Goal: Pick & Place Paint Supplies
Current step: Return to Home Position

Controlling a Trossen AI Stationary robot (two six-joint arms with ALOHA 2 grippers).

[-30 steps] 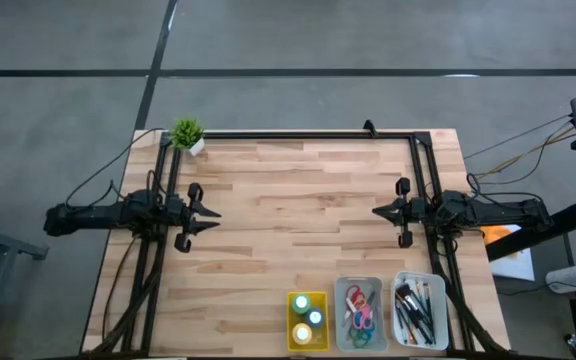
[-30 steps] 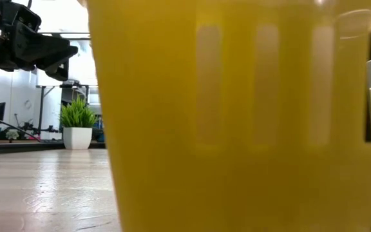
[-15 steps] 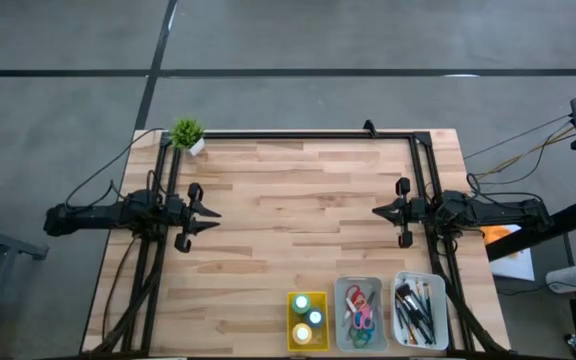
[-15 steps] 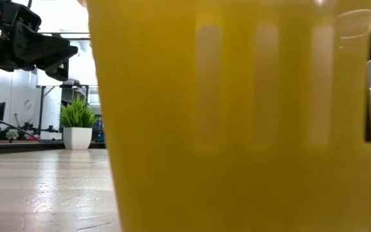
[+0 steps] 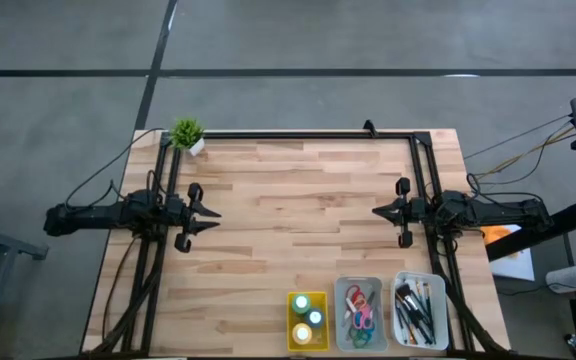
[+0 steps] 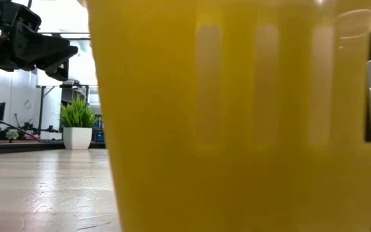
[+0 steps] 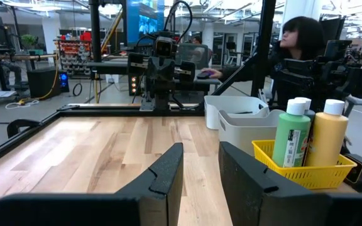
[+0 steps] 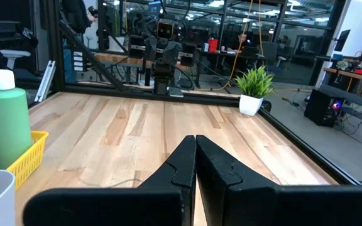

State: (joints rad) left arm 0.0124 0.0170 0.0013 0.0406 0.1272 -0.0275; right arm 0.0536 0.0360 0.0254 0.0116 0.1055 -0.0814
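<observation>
Three paint bottles [image 5: 308,318] stand upright in a yellow tray [image 5: 294,340] at the table's near edge; the green one [image 7: 291,138] and the yellow one [image 7: 329,135] show in the left wrist view. Colourful scissors [image 5: 359,308] lie in the grey tray [image 5: 376,342] beside it. Dark brushes [image 5: 414,308] lie in the white tray [image 5: 442,300]. My left gripper [image 5: 213,212] hovers level at the table's left edge, open, nothing between its fingers [image 7: 168,172]. My right gripper [image 5: 376,211] hovers level at the right edge, shut and holding nothing [image 8: 195,157].
A small potted plant [image 5: 187,134] stands at the far left corner. A black frame rail [image 5: 298,134] runs along the far edge and both sides. The yellow tray's wall [image 6: 237,116] fills most of the low view. A person [image 7: 297,44] sits beyond the table. Bare wood lies between the grippers.
</observation>
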